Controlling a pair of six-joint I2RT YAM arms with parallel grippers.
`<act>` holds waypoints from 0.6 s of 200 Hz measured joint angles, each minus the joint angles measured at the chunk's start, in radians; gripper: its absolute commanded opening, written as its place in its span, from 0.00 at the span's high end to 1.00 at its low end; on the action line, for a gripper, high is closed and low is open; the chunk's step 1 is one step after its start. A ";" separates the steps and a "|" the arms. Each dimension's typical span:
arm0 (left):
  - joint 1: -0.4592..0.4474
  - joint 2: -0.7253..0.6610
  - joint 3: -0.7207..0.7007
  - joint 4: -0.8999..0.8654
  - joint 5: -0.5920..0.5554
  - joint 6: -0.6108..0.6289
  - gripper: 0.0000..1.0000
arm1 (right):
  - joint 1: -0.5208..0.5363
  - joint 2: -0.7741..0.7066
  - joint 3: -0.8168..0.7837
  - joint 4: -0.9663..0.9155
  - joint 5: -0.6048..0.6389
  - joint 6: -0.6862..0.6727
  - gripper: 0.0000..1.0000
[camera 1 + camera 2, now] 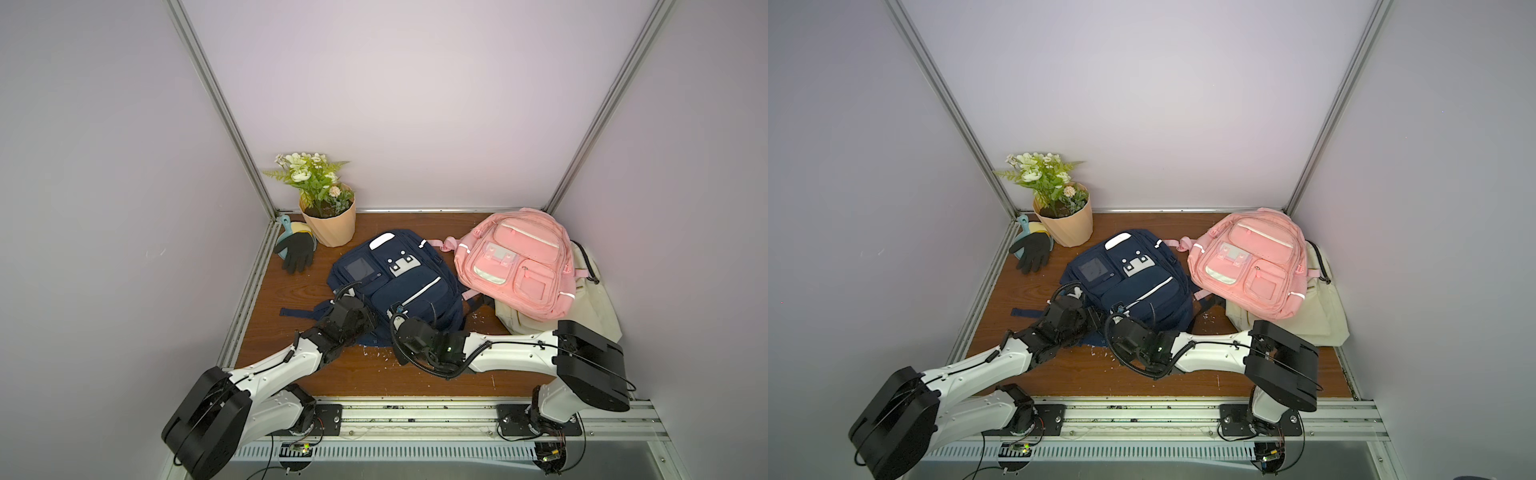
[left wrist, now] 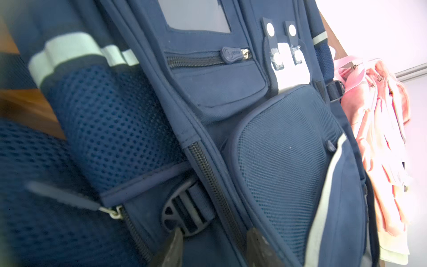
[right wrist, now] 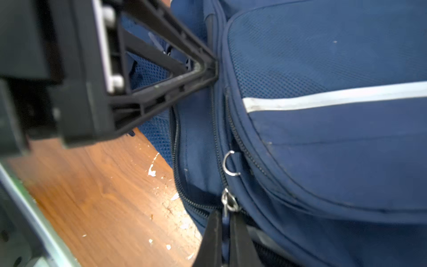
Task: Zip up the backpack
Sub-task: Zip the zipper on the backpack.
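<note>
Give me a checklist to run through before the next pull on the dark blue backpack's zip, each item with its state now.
1. Right pincer shut on the metal-ringed zipper pull: ok.
2. Left pincer clamped on the dark blue fabric backpack to brace it: not ok; its fingers stand apart, either side of a zip track.
3. Track ahead of the pull free of snags: cannot tell; the left pincer hides part of it.
4. Both pincers away from the pink fabric backpack: ok.
5. Dark blue backpack lying on the brown wooden table: ok.
</note>
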State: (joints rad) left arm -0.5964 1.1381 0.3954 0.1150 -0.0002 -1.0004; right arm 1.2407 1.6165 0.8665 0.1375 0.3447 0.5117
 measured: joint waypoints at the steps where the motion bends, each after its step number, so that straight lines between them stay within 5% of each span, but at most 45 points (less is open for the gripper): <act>1: 0.000 0.002 0.000 0.002 0.000 0.000 0.51 | 0.000 0.001 0.001 0.000 0.000 0.000 1.00; 82: -0.014 -0.108 -0.050 0.043 0.023 -0.030 0.51 | 0.031 0.041 0.037 0.023 0.004 -0.006 1.00; 120: -0.014 -0.048 -0.050 0.060 0.039 -0.041 0.62 | 0.031 0.049 0.043 0.022 0.000 -0.007 1.00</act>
State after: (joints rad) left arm -0.6102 1.0901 0.3458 0.1745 0.0391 -1.0412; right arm 1.2713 1.6653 0.9096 0.1596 0.3443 0.5045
